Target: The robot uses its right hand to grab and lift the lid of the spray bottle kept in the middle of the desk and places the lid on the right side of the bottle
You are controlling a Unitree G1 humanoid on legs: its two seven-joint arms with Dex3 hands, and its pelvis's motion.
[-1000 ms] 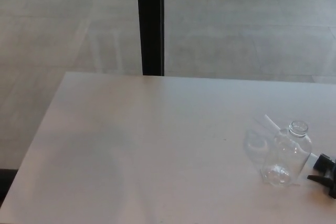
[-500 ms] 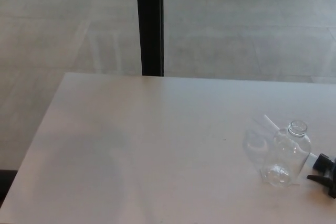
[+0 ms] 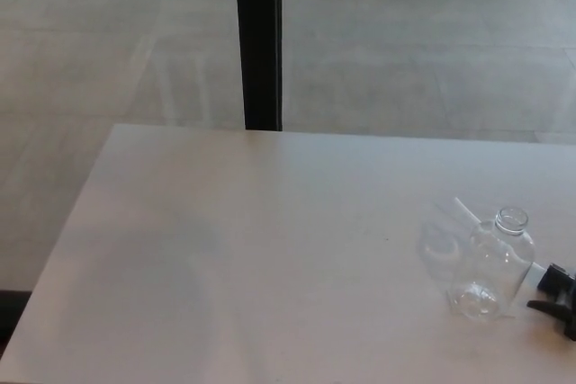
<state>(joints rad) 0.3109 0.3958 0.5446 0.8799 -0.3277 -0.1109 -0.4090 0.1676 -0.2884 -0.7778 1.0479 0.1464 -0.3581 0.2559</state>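
A clear, uncapped spray bottle (image 3: pixel 493 267) stands on the white desk (image 3: pixel 270 258) near its right side, its neck open at the top. The black spray lid (image 3: pixel 556 292) lies on the desk just to the right of the bottle, partly cut off by the picture's right edge. Its thin white dip tube (image 3: pixel 466 211) runs up and to the left behind the bottle. Neither of my hands shows in the head view.
A black vertical post (image 3: pixel 259 42) stands behind the desk's far edge, with a grey floor beyond it. The desk's left edge runs diagonally down toward the lower left corner.
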